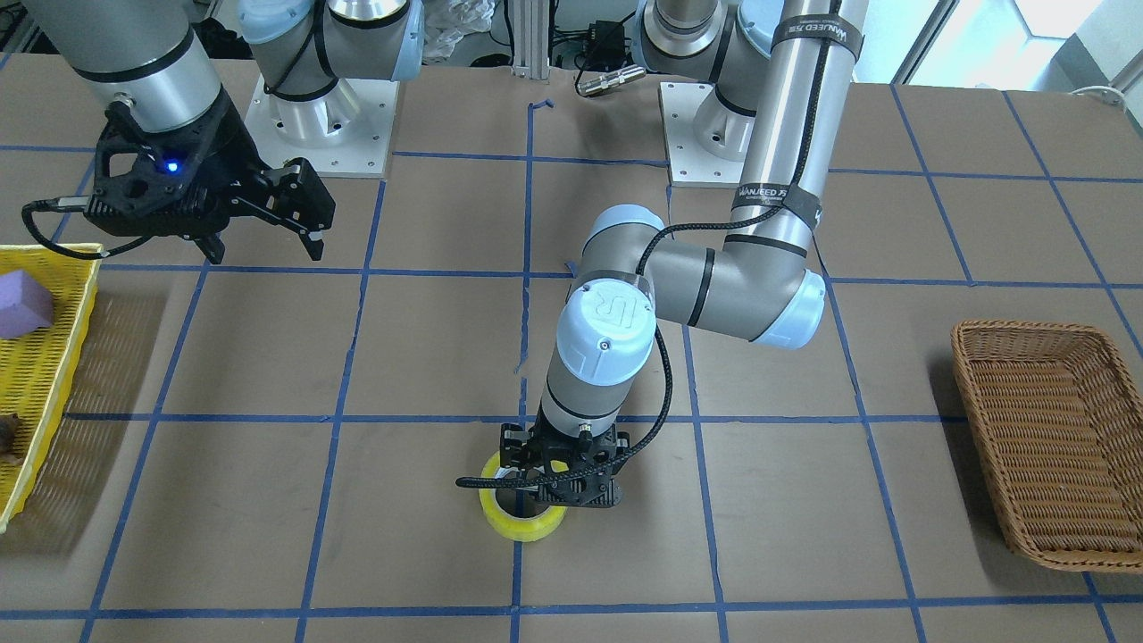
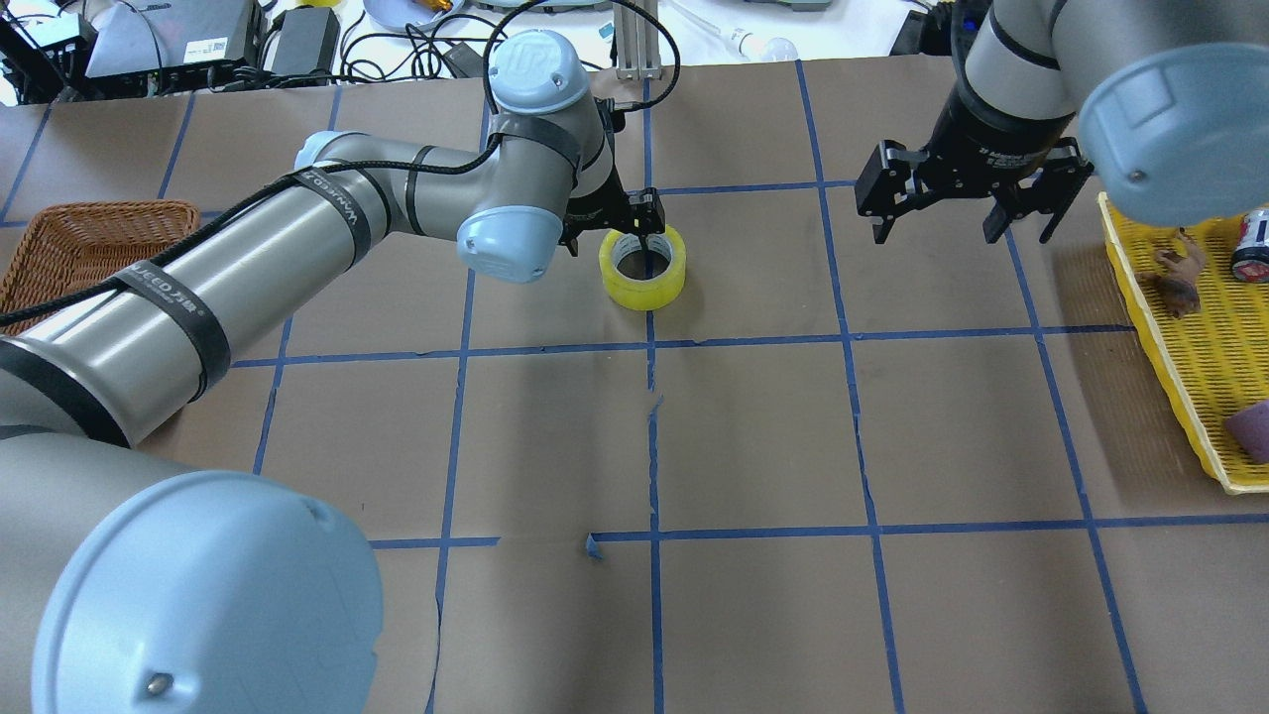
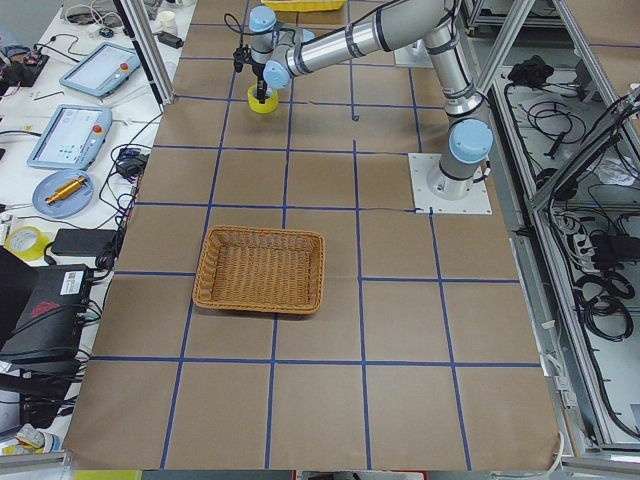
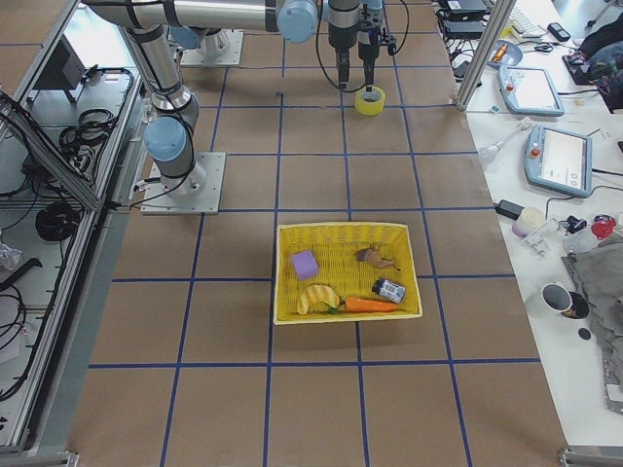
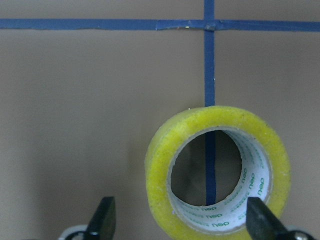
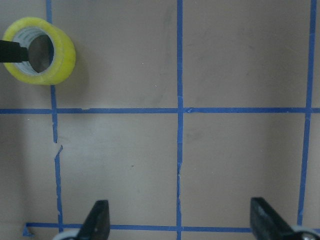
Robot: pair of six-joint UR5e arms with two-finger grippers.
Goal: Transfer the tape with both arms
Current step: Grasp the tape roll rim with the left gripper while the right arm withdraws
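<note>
Closest to the operators' edge of the brown table (image 1: 268, 536), the tape (image 1: 522, 527) lies flat with its hole facing up. It sits right on a blue grid line (image 1: 357, 418), and in the left wrist view that line shows through the pale core. The left gripper (image 5: 180, 217) is a little above it, pointing straight at the table with its jaws apart. One fingertip (image 5: 104, 220) is outside the yellow wall and the other fingertip (image 5: 257, 216) is over the hollow. From overhead, that finger is above the ring. There's no squeeze on the roll yet, and it rests on the paper. Behind the gripper, the left arm (image 1: 714, 286) rises from wrist to elbow and runs back toward the robot. Out on the robot's left side sits a wicker basket (image 1: 1045, 429), well apart from the roll. On the opposite side, a yellow tray (image 1: 45, 375) holds a purple block (image 1: 22, 302), with a few smaller items beside it in the side view. Further back, the right gripper (image 1: 266, 252) hangs above the table just beside that tray. Its fingers are spread wide with nothing between them, and its wrist camera looks down on bare paper with the roll well off in the corner. At the far edge, both arms stand on white base plates (image 1: 317, 134).
</note>
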